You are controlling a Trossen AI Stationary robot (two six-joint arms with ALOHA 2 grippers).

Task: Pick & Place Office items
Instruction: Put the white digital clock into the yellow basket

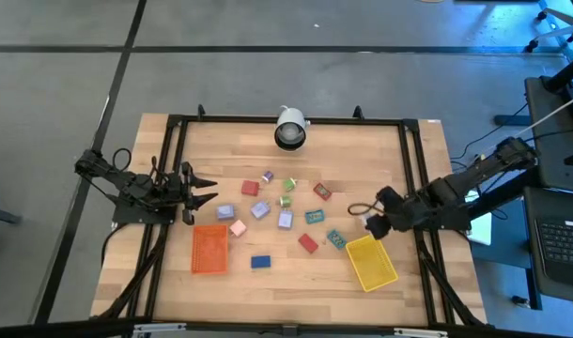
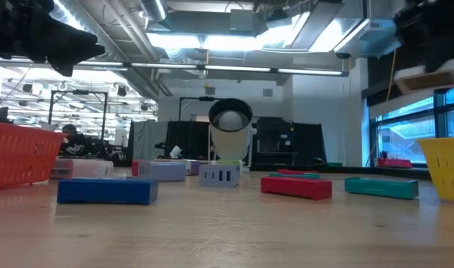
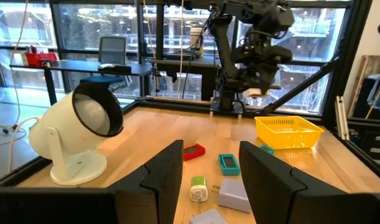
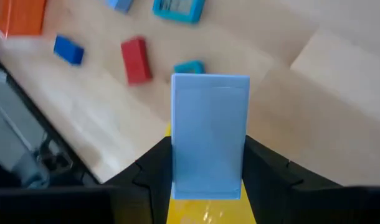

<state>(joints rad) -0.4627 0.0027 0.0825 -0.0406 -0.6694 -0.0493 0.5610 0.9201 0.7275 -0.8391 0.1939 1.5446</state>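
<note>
Under held light blue block point(image 4: 210, 134) — yellow tray point(image 4: 190, 208) mostly hidden.

Blue, red and teal pieces lie between orange tray point(image 1: 209, 249) and yellow tray point(image 1: 371, 262).

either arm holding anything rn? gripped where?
Right end effector holds a light blue block, fingers clamping its two long sides near the lower end, above the yellow tray. Left end effector holds nothing.

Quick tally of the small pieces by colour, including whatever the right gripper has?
Red pieces: 3
Lilac pieces: 4
Green pieces: 2
Teal pieces: 2
Blue piece: 1
Pink piece: 1
Pale blue block in right gripper: 1
Total: 14
</note>
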